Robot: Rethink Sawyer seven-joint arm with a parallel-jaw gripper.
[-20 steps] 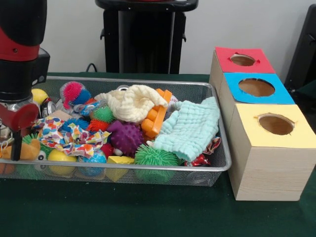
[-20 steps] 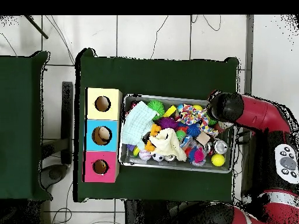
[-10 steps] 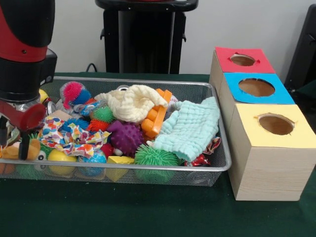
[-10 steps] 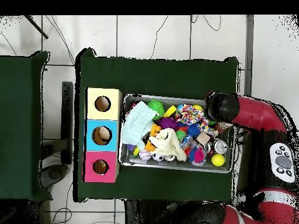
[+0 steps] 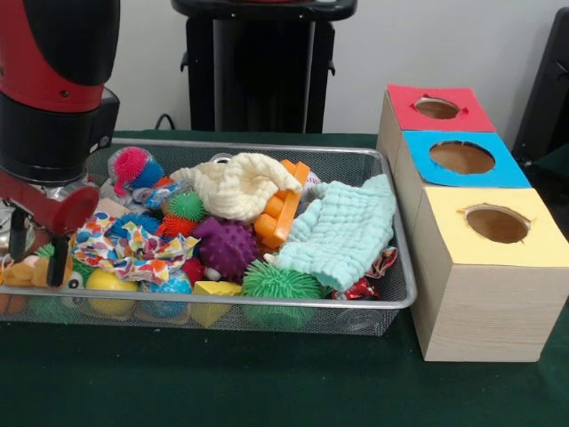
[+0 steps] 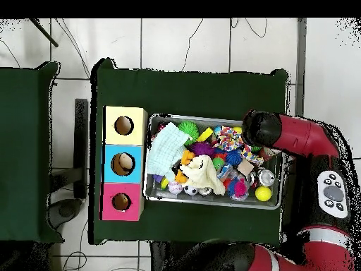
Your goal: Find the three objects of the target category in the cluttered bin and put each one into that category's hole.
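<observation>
Front view: red and black arm comes down at the upper left of the frame; its gripper (image 5: 37, 258) sits low at the left end of the wide silver wire-mesh bin (image 5: 267, 302). Two dark fingers (image 5: 59, 265) straddle a small orange-tan plush animal (image 5: 31, 271) lying against the bin's lower left rim, beside a multicoloured patterned cloth (image 5: 133, 249); fingers look spread round it, not yet clenched. Purple spiky rubber ball (image 5: 227, 247), cream knitted cloth (image 5: 240, 185) and mint knitted cloth (image 5: 342, 231) fill the middle. Wooden box with red, blue and yellow holed tops (image 5: 484, 222) stands at the right of the frame, just beside the bin. Overhead view: arm's end covers the bin's upper right corner; fingers hidden there. Judgement: close squarely on the plush body only, keeping the patterned cloth's edge out of the pinch, then lift straight up clear of the rim before crossing toward the holes.
</observation>
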